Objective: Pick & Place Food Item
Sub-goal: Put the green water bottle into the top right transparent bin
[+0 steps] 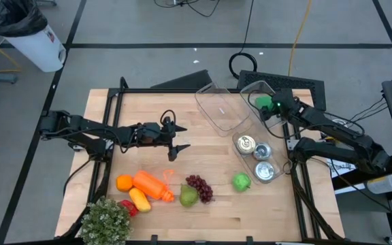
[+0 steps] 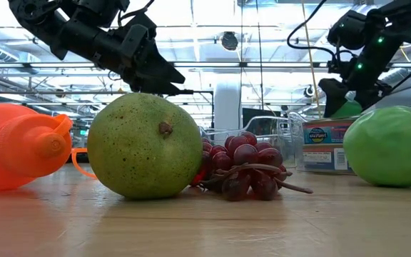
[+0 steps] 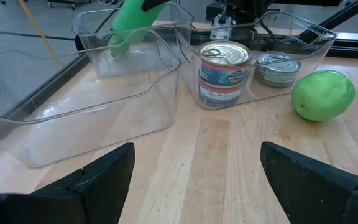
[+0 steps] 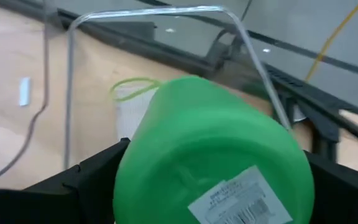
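A green bottle (image 4: 210, 149) is held in my right gripper (image 1: 269, 104) at the table's far right, over an empty clear bin (image 1: 220, 107); the left wrist view shows the green bottle (image 3: 132, 18) slanting down into that bin. My left gripper (image 1: 177, 148) stands open above the table's middle, fingers wide apart (image 3: 197, 180), nothing between them. Near the front edge lie an orange (image 1: 124, 182), an orange bottle (image 1: 152, 185), a pear (image 1: 188, 197), grapes (image 1: 200, 188) and a green apple (image 1: 241, 182). My right gripper pinches the green bottle's sides near its base (image 4: 135, 168) between its two fingers, one on each side. The labelled bottom faces back toward the wrist and the neck end, with its ring (image 4: 132, 87), slants down into the clear bin. Whether the neck touches the bin floor, I cannot tell.
A second clear bin (image 1: 257, 146) in front of the one under the green bottle holds three cans. A potted plant (image 1: 106, 221) stands at the front left corner, with a yellow item (image 1: 139, 199) beside it. Bare wood lies between my left gripper and the bins.
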